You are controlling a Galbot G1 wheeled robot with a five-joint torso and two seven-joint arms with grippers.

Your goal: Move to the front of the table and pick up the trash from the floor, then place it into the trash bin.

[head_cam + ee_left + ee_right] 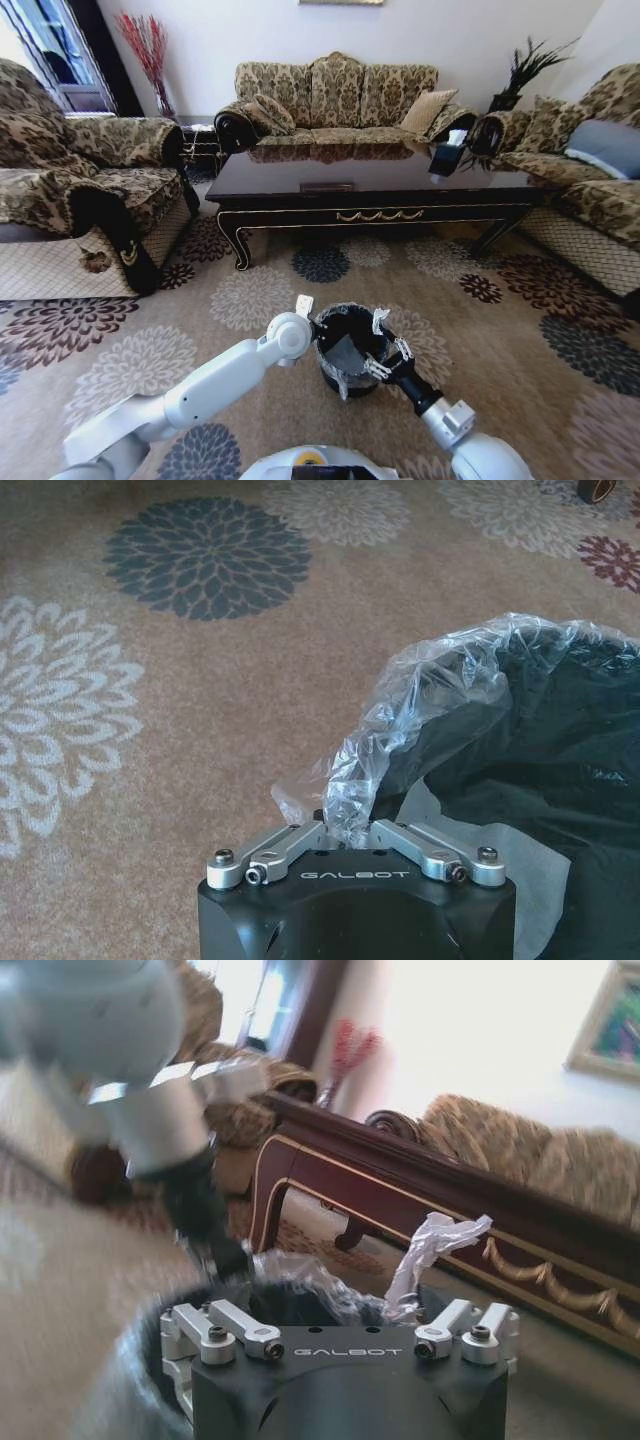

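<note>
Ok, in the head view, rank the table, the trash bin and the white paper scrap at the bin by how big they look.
1. the table, widest by far, though it stands farther off.
2. the trash bin, nearer the camera yet still smaller.
3. the paper scrap, tiny, at the bin's rim above the right gripper.

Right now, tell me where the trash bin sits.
In the head view the trash bin stands on the floor just before the robot, between the left gripper and right gripper, short of the table.
</note>
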